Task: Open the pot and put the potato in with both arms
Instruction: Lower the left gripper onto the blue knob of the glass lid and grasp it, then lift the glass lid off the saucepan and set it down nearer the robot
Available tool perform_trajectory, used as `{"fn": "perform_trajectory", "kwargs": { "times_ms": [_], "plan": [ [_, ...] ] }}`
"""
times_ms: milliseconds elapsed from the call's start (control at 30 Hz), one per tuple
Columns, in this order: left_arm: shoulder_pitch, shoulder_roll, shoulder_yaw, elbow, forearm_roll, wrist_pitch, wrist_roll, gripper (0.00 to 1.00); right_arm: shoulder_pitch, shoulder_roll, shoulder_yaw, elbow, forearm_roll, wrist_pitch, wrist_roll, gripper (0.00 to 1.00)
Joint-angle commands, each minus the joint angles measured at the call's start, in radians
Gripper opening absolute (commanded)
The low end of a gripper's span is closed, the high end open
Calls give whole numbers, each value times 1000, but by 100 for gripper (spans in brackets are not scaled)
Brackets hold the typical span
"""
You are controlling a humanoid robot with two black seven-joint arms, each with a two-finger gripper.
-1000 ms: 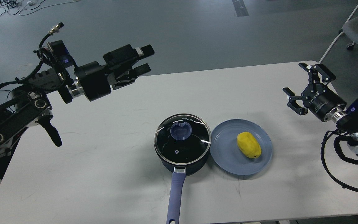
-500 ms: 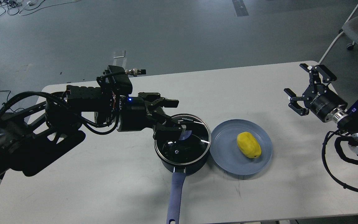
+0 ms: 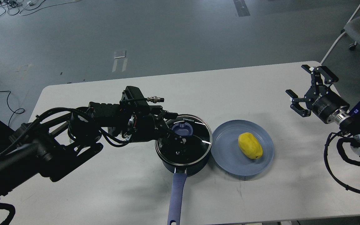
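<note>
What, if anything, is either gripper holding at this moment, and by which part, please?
Right gripper: open, holding nothing. Left gripper: its fingers sit at the blue knob of the glass lid, but they have not closed on it.

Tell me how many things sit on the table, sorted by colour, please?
Blue or navy: 2, the pot and the plate.
Yellow: 1, the potato.
Clear glass: 1, the lid on the pot.
Total: 4.
</note>
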Motion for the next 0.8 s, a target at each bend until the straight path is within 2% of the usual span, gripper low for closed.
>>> {"fn": "perform_trajectory", "kwargs": {
  "times_ms": [0,167,233,300,333,433,567,767],
  "plan": [
    [19,0,-1,1,1,7,0,98,-2,1,0,0,0,0,0,100],
    [28,0,1,1,2,22,0,98,-2,1,0,0,0,0,0,100],
    [27,0,-1,1,26,25,0,94,-3,1,0,0,-1,0,0,100],
    [28,0,-1,1,38,32,0,88,-3,1,-1,0,-1,0,0,100],
    [28,0,-1,1,38,38,0,76,-3,1,-1,0,-1,0,0,100],
    [27,-2,-1,1,38,42,0,59,-5,1,-1,0,-1,0,0,100],
    [23,3,-1,-1,38,42,0,45,-3,2,-1,0,-1,0,0,100],
    [5,40,-8,-70,38,42,0,45,-3,-1,-1,0,-1,0,0,100]
  ]
}}
